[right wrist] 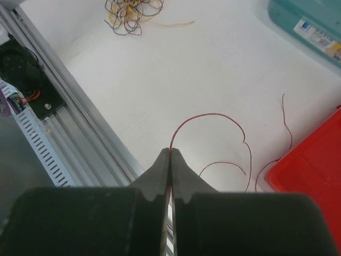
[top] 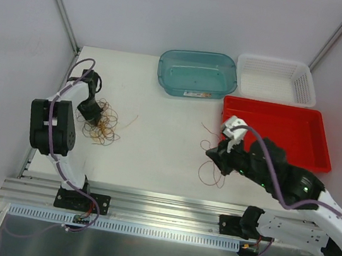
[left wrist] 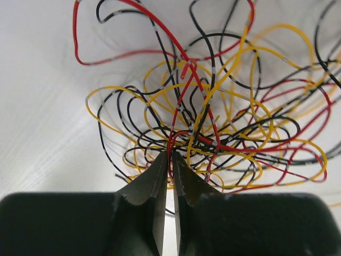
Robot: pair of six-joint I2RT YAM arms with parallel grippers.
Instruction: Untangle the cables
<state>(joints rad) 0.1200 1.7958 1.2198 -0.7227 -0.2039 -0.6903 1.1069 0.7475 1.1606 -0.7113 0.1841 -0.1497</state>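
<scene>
**Left claw at the tangle's edge**

We see the tangle (top: 100, 124) at the left of the worktop (top: 162, 101). It lies straight ahead of the left claw (left wrist: 171, 154), which pinches a red strand (left wrist: 170, 144). The right claw (right wrist: 170, 152), well apart, clamps a separate red cable (right wrist: 210, 113).

The right gripper (right wrist: 170, 154) has both fingers pressed together on a red cable (right wrist: 213, 114). The cable rises from the fingertips, arcs to the right and curls down beside the red tray (right wrist: 314, 181). Far ahead and slightly left lies a tangle of cables (right wrist: 130, 13) on the table (right wrist: 160, 69). An aluminium rail (right wrist: 80, 122) runs along the left, and a teal bin (right wrist: 303, 18) sits ahead right.
</scene>
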